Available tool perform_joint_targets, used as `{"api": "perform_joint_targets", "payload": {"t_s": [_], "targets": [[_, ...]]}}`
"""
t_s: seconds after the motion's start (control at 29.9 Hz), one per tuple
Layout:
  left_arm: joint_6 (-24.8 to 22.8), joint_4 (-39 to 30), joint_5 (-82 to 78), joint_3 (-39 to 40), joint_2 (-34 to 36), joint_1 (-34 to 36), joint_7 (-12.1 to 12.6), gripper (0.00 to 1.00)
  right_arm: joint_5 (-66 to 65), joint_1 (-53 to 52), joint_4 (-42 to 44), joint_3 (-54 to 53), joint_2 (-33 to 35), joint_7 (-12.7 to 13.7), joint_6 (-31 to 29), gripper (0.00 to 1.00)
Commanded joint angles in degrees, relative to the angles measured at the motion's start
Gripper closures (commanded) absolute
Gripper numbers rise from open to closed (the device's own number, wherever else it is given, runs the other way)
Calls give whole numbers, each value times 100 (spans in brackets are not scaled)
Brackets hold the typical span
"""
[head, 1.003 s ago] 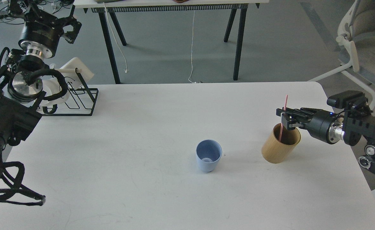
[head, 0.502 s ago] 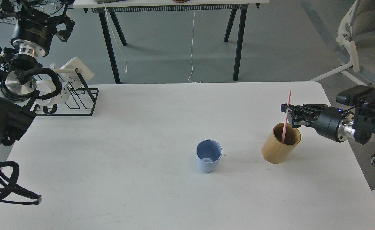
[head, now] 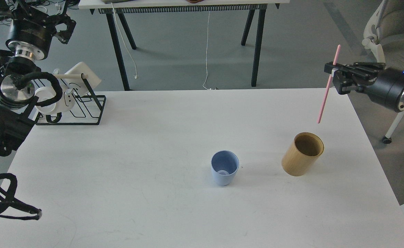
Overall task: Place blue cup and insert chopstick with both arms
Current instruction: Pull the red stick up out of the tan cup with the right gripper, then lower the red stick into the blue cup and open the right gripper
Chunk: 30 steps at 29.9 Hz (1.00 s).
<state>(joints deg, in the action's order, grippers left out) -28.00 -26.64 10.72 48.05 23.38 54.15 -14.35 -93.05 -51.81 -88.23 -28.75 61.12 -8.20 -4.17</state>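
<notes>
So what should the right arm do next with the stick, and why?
Probably carry it left and toward the robot until it hangs above the blue cup. The right tool grips the pink chopstick in the air, clear of the tan holder, and the cup stands upright and empty on the table.

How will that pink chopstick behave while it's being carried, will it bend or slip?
The chopstick hangs straight though held near its top, so it is probably stiff. It is thin and looks smooth, and tilts in the right gripper, so it might pivot or slip between the jaws.
</notes>
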Motion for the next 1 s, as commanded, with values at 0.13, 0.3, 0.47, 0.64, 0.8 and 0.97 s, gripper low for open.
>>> {"api": "perform_joint_targets", "payload": {"t_s": [0.13,0.3,0.47,0.64,0.8,0.97], "targets": [[0,1,-9,-24,-9,25,20,0,595,-163,129,211,-1521,161,-13,96],[0,1,-9,-41,-9,34,11,0,604,-145,499,555,-2542,170,39,96],[0,1,-9,-59,9,8,2,0,595,83,596,713,-2780,161,48,96],[0,-79,-9,-59,18,-45,-33,0,569,355,605,722,-2904,161,48,96],[0,-79,-9,-41,53,-36,-33,0,560,566,605,722,-2912,152,48,96],[0,-79,-9,-41,53,-1,-33,0,560,786,640,722,-2912,152,40,94]]}}
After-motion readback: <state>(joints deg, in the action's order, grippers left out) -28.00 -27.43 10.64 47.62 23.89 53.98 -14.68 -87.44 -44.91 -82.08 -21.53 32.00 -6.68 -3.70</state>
